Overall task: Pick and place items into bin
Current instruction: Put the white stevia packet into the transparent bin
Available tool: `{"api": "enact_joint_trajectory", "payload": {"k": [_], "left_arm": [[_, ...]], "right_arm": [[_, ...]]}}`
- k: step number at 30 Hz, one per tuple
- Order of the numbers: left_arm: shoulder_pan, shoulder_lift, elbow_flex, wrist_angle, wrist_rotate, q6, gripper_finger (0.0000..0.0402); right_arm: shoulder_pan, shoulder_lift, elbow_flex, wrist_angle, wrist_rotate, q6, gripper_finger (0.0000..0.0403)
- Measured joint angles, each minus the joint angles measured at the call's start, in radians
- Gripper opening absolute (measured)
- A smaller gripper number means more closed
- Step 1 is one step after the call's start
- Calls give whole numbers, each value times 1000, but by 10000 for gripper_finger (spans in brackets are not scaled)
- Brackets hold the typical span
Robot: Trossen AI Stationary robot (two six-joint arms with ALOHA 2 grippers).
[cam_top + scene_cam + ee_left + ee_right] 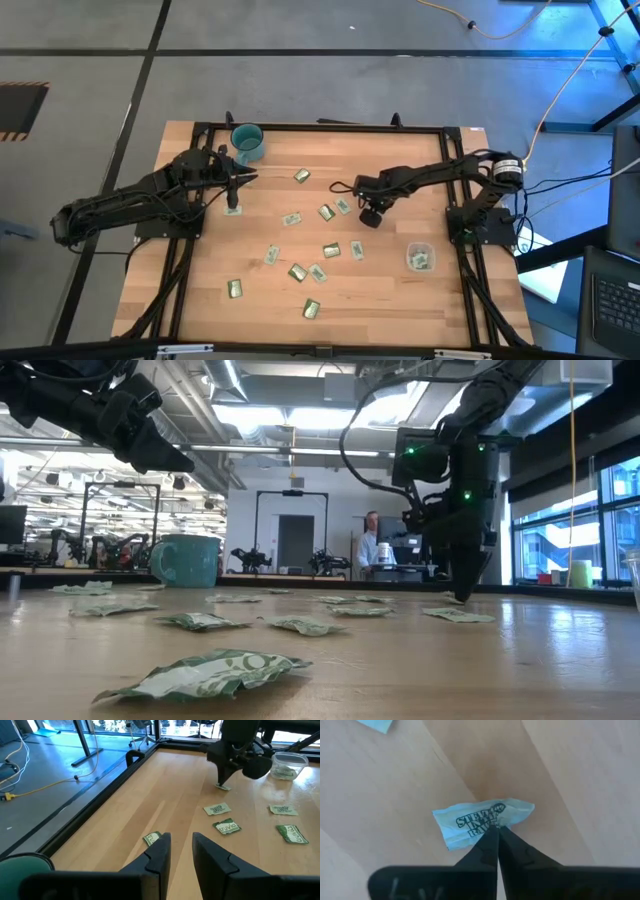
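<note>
Pinching a packet [482, 822] at table centre, the right gripper [496, 832] is seen; the left gripper [180, 845], parted, hovers at nine o'clock.

1. Light wooden bench [400, 300] with black frame rails along its edges.
2. Teal mug [247, 141] at the far edge, left of centre.
3. Foil packets [331, 250] scattered flat across the middle and near side.
4. Clear bin [420, 256] near the right edge, packets inside.

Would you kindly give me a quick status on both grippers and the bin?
Right gripper shut on a packet at table level. Left gripper open, waiting near the mug. Bin holds some packets; nothing blocking.
</note>
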Motion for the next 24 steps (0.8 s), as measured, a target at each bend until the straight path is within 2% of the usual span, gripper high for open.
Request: {"api": "enact_joint_trajectory", "payload": {"k": [7, 10, 17, 24], "left_arm": [[0, 0, 0, 0, 0, 0, 74], [0, 0, 0, -2, 0, 0, 74], [-1, 0, 0, -1, 0, 0, 74], [-1, 0, 0, -1, 0, 0, 74]], "right_arm": [[76, -198, 1, -93, -7, 113, 2], [137, -296, 3, -194, -58, 225, 2], [398, -448, 3, -384, -153, 606, 1], [667, -453, 1, -408, -161, 991, 1]]}}
